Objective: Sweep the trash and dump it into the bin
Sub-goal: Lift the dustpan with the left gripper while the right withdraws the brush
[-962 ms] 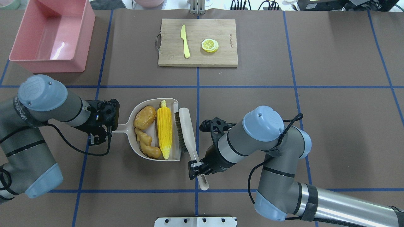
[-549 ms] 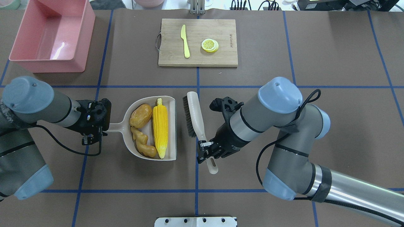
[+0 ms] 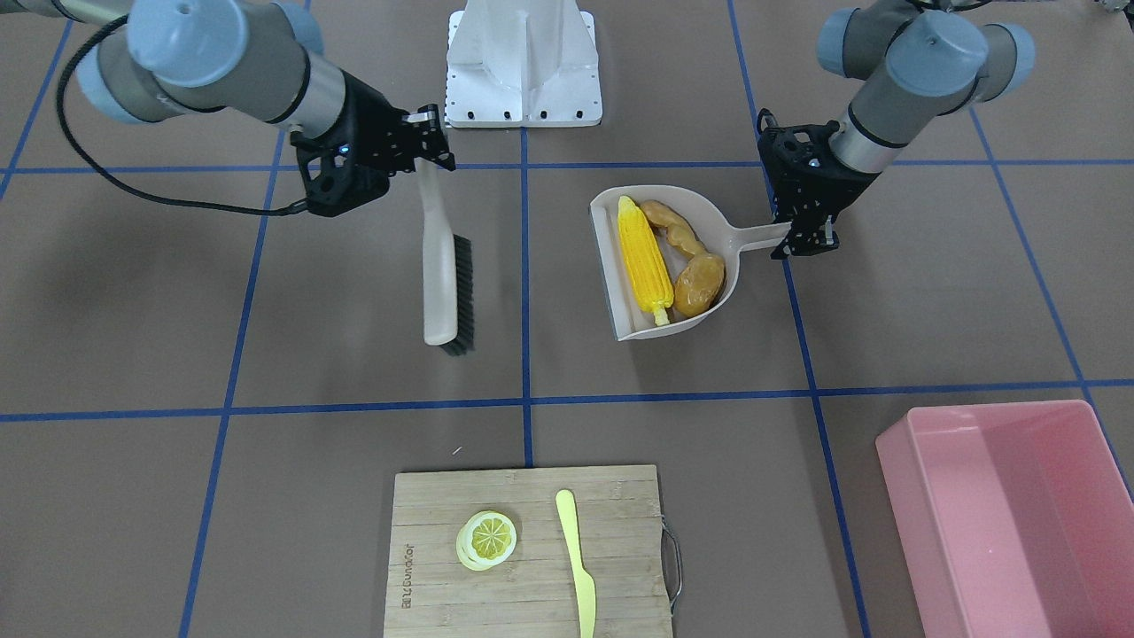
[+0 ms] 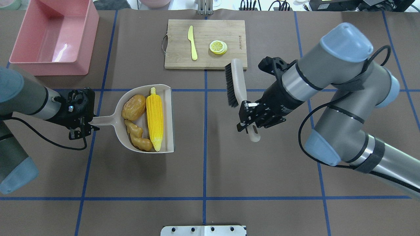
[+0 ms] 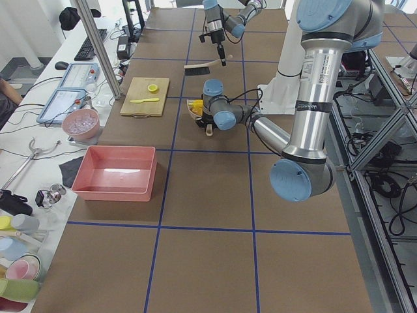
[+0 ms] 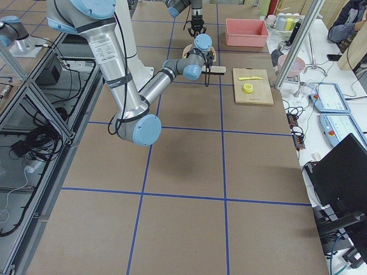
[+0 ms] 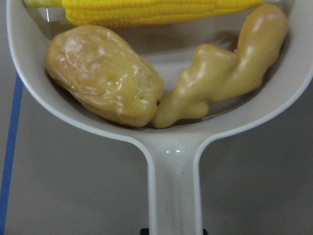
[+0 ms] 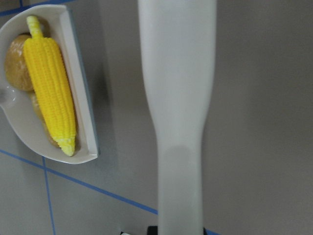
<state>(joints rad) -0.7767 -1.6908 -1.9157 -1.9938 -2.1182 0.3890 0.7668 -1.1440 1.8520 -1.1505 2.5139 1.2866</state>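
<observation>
**Loaded dustpan to be carried level to the bin**

The left gripper (image 4: pixel 89 122) is clamped on the handle of the beige dustpan (image 4: pixel 170 108), which, judging by the shadow beneath it, is held just off the table. All three pieces of trash lie in the pan. The potato (image 4: pixel 134 107) and the ginger root (image 4: pixel 137 136) are seated at the handle end, touching each other. The corn cob (image 4: pixel 154 118) is laid along the open lip, with nothing but a low edge to stop it.

The pink bin (image 4: pixel 49 67) stands well apart, at the far corner on the robot's left, and appears empty. The sweeping is judged done; the carry and the dump are what remain.

The pan should be carried with its lip level or slightly raised, so that the corn is not rolled out. Tipping is best left until the lip is over the bin's opening.

The right gripper (image 4: pixel 249 119) is closed on the brush (image 4: pixel 237 78), which is raised near the cutting board (image 4: pixel 205 62) and well away from the pan's path.
</observation>
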